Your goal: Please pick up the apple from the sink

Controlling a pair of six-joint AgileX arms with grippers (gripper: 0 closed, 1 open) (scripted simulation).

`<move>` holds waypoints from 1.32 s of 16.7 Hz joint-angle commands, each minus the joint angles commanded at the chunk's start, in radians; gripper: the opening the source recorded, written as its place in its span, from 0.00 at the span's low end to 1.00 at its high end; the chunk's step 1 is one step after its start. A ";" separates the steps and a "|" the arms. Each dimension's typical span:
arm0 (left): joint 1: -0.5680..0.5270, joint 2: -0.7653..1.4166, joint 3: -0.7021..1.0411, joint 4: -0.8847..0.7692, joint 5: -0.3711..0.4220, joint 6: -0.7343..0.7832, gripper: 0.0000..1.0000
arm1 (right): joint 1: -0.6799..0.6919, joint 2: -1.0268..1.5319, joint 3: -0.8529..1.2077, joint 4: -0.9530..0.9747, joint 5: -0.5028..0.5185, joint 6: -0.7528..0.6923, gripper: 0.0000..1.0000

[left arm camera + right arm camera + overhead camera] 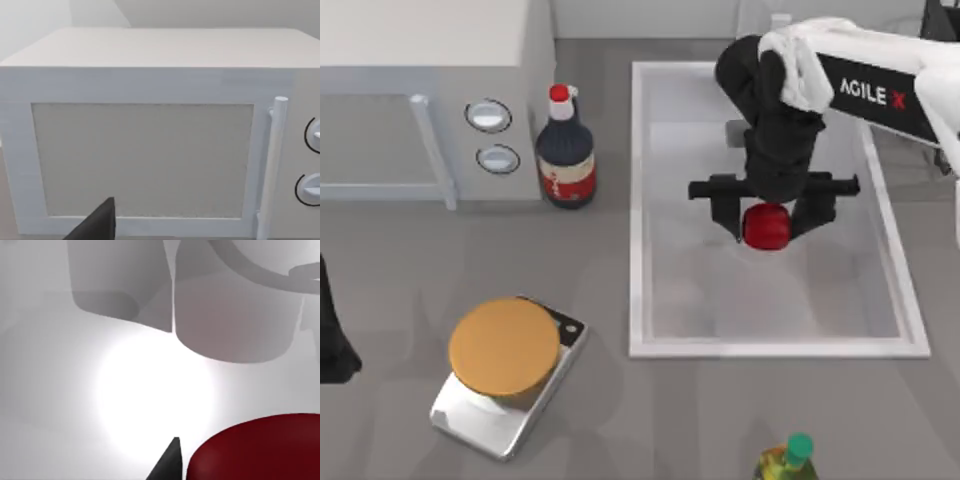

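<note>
Apple [766, 226]: inside the sink [642, 200], middle of the basin, between the right end effector's fingers.
Right end effector [767, 222]: closed on the fruit, pinching it.
Risk: glossy rounded skin may squirt sideways if the fingers grip off-centre or too high.
Left end effector [97, 225]: parked facing the microwave [150, 140]; spread or pressed together, cannot tell.

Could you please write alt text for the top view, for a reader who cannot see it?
The right arm's tool reaches down into the white sink, its fingers closed on either side of a red apple. To the sink's left stand a dark bottle and a microwave, with a kitchen scale in front.
</note>
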State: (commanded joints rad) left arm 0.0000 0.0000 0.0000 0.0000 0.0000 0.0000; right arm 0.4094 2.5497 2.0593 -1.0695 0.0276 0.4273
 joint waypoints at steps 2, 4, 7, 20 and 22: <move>0.000 0.000 0.000 0.000 0.000 0.000 1.00 | 0.000 0.012 0.179 -0.165 0.000 0.000 0.00; 0.000 0.000 0.000 0.000 0.000 0.000 1.00 | -0.001 0.020 0.373 -0.338 0.000 -0.001 0.00; 0.000 0.000 0.000 0.000 0.000 0.000 1.00 | -0.003 0.024 0.621 -0.575 0.000 -0.003 0.00; 0.000 0.000 0.000 0.000 0.000 0.000 1.00 | -0.010 0.078 1.006 -0.744 -0.007 -0.017 0.00; 0.000 0.000 0.000 0.000 0.000 0.000 1.00 | -0.034 0.026 0.931 -0.720 -0.008 -0.040 0.00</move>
State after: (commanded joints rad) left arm 0.0000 0.0000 0.0000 0.0000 0.0000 0.0000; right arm 0.3758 2.5753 2.9901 -1.7894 0.0195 0.3868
